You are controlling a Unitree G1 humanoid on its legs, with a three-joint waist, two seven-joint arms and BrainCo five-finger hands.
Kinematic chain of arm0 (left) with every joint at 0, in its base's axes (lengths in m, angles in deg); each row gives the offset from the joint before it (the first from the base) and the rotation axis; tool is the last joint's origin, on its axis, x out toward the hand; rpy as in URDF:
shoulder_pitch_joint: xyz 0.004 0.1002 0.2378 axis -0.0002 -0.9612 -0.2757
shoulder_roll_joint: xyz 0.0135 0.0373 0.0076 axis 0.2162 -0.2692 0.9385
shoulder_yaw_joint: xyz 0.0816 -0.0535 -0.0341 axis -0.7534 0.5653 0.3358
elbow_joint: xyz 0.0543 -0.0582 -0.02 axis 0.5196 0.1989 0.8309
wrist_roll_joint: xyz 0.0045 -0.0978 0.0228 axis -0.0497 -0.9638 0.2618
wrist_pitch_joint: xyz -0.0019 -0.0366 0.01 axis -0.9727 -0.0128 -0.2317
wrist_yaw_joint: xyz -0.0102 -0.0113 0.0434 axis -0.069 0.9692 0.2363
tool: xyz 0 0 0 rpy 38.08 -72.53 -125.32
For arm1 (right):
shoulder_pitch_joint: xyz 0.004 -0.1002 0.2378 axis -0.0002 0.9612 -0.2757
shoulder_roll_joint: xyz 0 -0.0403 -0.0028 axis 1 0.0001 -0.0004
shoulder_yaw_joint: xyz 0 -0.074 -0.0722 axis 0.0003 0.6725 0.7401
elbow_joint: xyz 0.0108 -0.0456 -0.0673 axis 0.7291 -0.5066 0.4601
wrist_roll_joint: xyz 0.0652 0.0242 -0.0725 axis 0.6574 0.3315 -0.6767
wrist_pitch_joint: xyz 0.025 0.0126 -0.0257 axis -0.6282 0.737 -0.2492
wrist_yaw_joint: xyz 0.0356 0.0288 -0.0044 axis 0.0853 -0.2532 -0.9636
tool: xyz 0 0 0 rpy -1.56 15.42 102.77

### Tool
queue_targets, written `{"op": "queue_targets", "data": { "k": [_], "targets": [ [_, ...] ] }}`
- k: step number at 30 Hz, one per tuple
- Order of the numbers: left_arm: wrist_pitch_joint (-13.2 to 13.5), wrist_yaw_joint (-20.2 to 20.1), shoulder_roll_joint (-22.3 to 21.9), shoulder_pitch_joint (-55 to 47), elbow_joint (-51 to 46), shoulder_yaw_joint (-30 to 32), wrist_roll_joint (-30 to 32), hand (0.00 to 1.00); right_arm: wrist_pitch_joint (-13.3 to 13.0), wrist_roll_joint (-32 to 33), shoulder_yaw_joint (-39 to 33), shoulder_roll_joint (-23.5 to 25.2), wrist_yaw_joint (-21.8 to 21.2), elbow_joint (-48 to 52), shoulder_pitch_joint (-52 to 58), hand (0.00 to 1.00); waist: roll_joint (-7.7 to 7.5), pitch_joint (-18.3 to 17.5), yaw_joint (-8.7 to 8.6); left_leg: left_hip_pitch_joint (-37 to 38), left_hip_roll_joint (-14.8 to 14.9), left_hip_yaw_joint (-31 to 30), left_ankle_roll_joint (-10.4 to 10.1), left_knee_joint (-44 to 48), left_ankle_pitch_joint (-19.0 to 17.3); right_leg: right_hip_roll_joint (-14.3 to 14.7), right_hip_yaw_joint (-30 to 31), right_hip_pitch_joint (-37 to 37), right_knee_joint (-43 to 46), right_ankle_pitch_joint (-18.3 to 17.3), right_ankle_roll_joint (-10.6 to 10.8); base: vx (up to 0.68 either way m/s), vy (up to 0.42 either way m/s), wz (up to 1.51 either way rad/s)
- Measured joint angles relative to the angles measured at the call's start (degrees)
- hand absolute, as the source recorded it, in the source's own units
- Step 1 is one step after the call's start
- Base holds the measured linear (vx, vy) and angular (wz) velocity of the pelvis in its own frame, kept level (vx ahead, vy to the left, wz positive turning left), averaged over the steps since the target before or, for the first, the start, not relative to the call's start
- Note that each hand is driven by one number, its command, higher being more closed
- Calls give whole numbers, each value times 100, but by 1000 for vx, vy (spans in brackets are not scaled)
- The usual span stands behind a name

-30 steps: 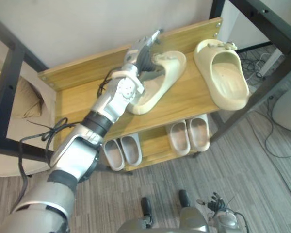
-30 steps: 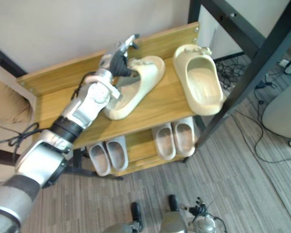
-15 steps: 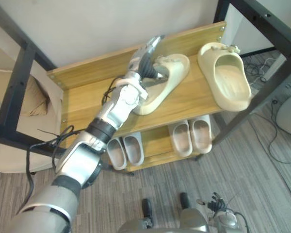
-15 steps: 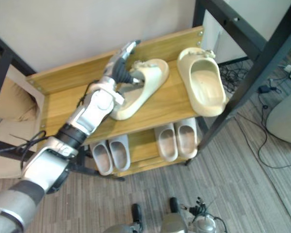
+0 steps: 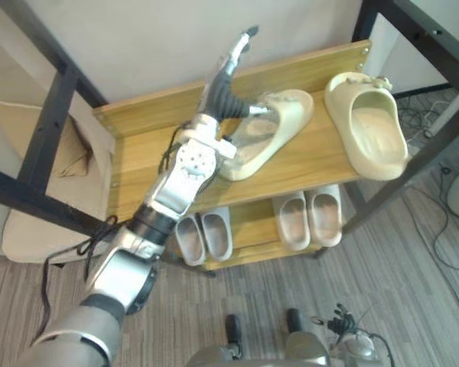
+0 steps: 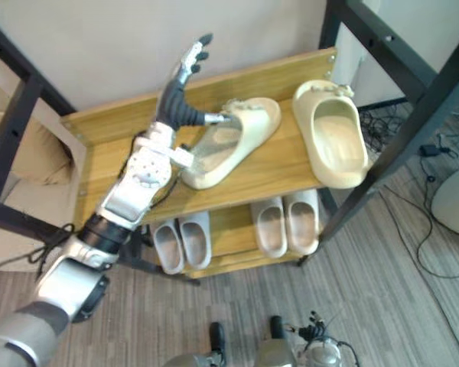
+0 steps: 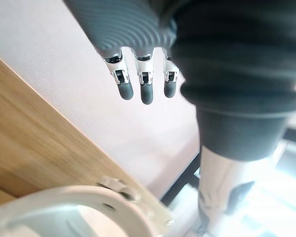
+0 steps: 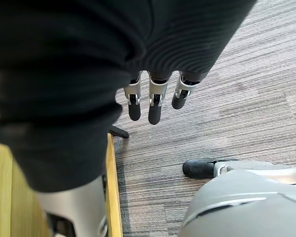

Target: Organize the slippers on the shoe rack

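A wooden shoe rack [image 5: 138, 160] stands against the wall. One cream slipper [image 5: 271, 130] lies at a slant in the middle of its top shelf, toe towards the back right. A second cream slipper [image 5: 367, 126] lies straight at the right end. My left hand [image 5: 223, 88] is raised over the slanted slipper's heel, open, with straight fingers [image 7: 144, 84] pointing up at the wall. Its thumb reaches towards the strap; I cannot tell whether it touches. My right hand [image 8: 155, 101] hangs open over the floor.
Two pairs of small pale slippers [image 5: 203, 237] [image 5: 310, 218] sit on the lower shelf. Black metal frame posts stand to the left [image 5: 53, 115] and right [image 5: 413, 30] of the rack. A beige cushion [image 5: 38, 222] lies at the left, and cables [image 5: 436, 229] trail at the right.
My left hand has lifted off the slanted slipper, its fingers swinging up towards the wall. The slipper has stayed on the shelf. The camera has shifted.
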Motion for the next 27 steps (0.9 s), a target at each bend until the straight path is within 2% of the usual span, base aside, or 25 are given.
{"op": "queue_targets", "data": {
  "k": [3,5,7,14,17,27],
  "targets": [
    [19,-10,4,-384,-72,78,-384,0,9,-25,33,-12,-3,-1,21,0,-3,-2,54,14,6,-55,-11,-3,20,7,-95,66,-15,0,-1,-34,-12,17],
    [87,-85,10,-834,-89,226,-855,0,11,-45,81,-18,-6,0,27,0,-8,-12,154,36,15,-88,-21,-22,41,13,-123,96,-17,1,-2,-41,-12,7],
    [98,-115,16,-1107,-117,277,-1165,0,16,-45,129,-19,-5,1,37,0,-16,-12,164,71,16,-131,-20,-78,76,13,-199,148,-38,0,-2,-33,-11,15],
    [106,-360,21,-1801,-298,260,-1912,0,58,-54,223,-2,-13,2,95,0,-199,-114,298,82,5,-217,-20,-96,85,11,-294,230,-115,2,0,-5,-5,6],
    [104,-472,18,-1968,-301,251,-2127,0,66,-58,238,7,-52,1,131,0,-267,-161,315,82,5,-289,-21,-96,86,18,-370,290,-166,2,1,10,-17,14],
    [101,-746,-41,-2184,-422,-248,-2489,0,90,-68,406,0,-120,-10,123,0,-341,-203,363,89,3,-308,-22,-96,84,21,-398,333,-213,2,1,0,-3,1]
  ]
}}
